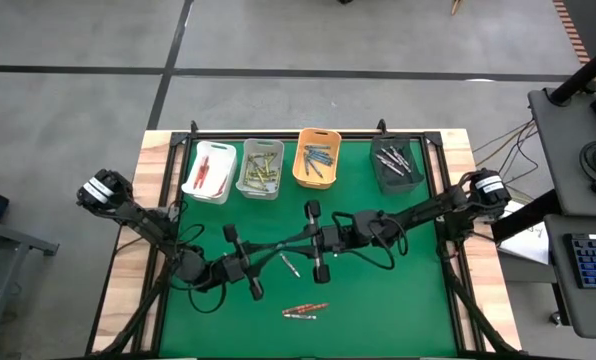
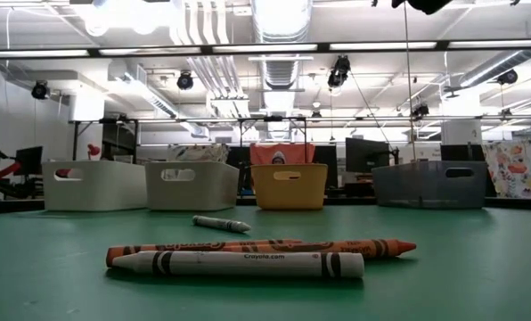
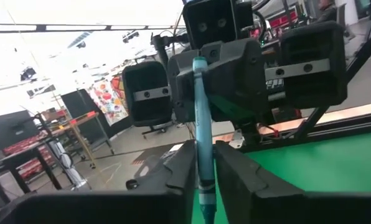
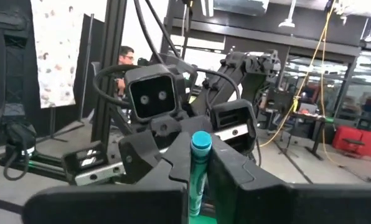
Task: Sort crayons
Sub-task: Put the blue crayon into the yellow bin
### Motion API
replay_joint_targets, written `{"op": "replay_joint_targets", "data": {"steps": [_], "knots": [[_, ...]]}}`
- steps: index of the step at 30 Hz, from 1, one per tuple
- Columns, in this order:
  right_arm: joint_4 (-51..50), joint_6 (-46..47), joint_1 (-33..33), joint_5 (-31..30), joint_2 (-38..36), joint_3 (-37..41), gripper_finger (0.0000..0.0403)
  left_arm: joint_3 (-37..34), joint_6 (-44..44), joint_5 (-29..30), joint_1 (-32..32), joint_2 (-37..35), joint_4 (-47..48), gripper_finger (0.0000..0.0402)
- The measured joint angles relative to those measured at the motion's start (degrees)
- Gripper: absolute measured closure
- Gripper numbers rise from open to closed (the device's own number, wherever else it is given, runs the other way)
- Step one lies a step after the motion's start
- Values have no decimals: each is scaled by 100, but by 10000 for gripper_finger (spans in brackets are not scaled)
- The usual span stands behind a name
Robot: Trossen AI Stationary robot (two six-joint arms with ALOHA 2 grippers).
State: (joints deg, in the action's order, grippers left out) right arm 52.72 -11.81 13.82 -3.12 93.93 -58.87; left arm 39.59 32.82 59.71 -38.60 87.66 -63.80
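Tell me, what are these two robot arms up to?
They are sorting crayons into four bins along the table's far edge. Right now the left gripper and right gripper meet over the middle of the green mat, both closed on one blue crayon, apparently a handover. A few loose crayons wait on the mat.

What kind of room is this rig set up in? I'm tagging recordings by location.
Probably a robotics lab or workshop: exposed ceiling ducts and strip lights overhead, monitors on benches behind the bins, a keyboard desk beside the table.
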Motion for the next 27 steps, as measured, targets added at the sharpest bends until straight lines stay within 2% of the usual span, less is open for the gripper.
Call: {"op": "replay_joint_targets", "data": {"steps": [5, 8, 14, 17, 22, 25, 27], "knots": [[-132, 94, -15, -10, -16, 0, 386, 0, -45, -7, -6, 0, 3, 317], [-540, 84, -44, -433, -163, 3, 387, 0, 34, 76, -6, -39, 11, 300], [-2848, 30, -478, -1604, -574, -428, 388, -2, 331, 849, -8, -255, 53, 291], [-4276, 201, -1005, -1901, -605, -864, 388, -38, 434, 867, -12, -428, 187, 291], [-6096, 548, -2261, -1945, -455, -1511, 389, -292, 562, 867, 10, -861, 302, 291], [-6355, 403, -3048, -1875, -215, -1587, 389, -593, 557, 875, 50, -1186, 302, 291], [-6305, 261, -3533, -1544, -2, -1580, 389, -820, 473, 870, 64, -1411, 300, 291]]}}
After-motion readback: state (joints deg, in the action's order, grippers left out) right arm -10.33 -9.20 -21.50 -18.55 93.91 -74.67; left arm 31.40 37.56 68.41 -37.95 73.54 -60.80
